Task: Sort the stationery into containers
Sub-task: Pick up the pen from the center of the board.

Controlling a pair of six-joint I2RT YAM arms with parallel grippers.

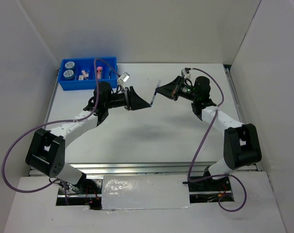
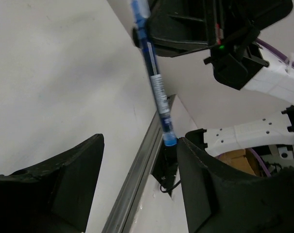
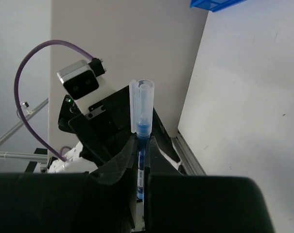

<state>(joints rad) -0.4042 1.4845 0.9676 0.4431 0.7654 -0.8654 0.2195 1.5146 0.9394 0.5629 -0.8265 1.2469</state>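
My right gripper is shut on a thin blue pen and holds it in the air over the middle of the table. In the right wrist view the pen stands up between the closed fingers. My left gripper faces it, open. In the left wrist view the pen's lower end lies between the spread jaws, close to the right finger. The bright blue tray sits at the far left. It holds two tape rolls, small erasers and a pink tube.
White walls close in the table on the left, back and right. A metal rail runs along the table edge below my left gripper. The tray's corner shows at the top of the right wrist view.
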